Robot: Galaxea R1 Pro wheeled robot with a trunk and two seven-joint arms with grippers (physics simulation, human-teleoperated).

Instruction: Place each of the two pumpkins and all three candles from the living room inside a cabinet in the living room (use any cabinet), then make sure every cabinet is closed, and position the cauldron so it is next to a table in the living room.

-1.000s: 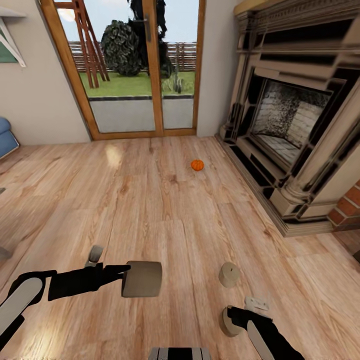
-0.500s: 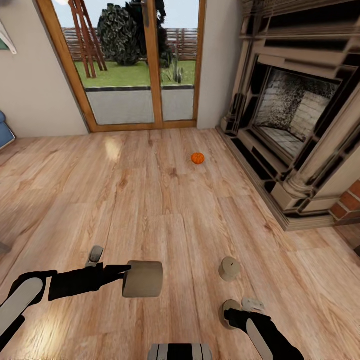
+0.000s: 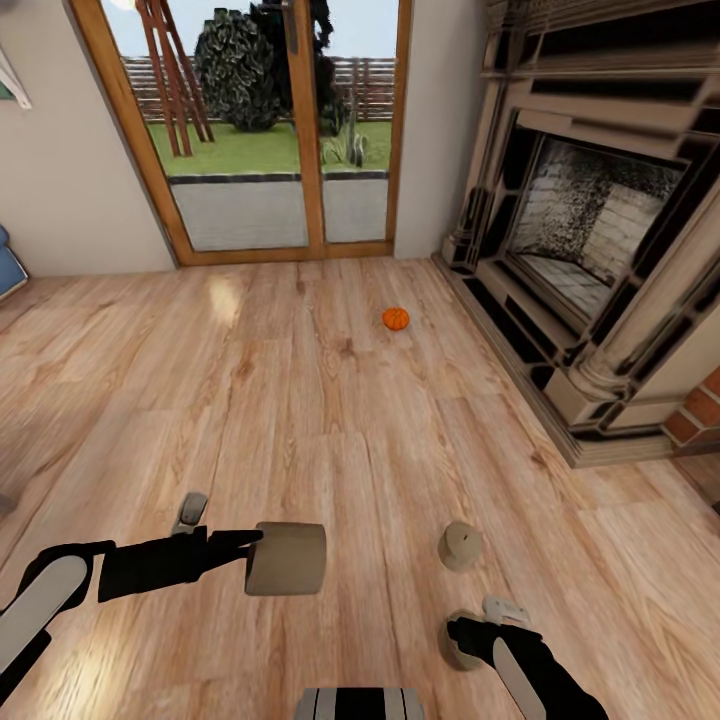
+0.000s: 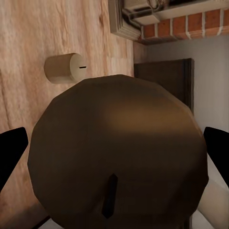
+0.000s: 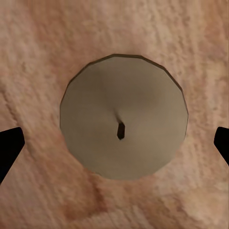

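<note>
- The right gripper (image 3: 462,632) is at the same height as half a second ago, fingers spread wide either side of a candle (image 5: 123,116) standing upright on the floor (image 3: 300,400), not yet touching it.
- The left gripper (image 3: 262,548) is holding steady, clamping a second candle (image 3: 287,558) on its side above the floor.
- A third candle (image 3: 460,546) is standing just beyond the right gripper.
- The pumpkin (image 3: 395,318) is sitting well apart, out on open floor before the fireplace (image 3: 590,250), near the glass doors (image 3: 270,130).

A home living room: stone fireplace (image 3: 590,240), plank floor (image 3: 300,400), glazed garden doors (image 3: 260,130).
</note>
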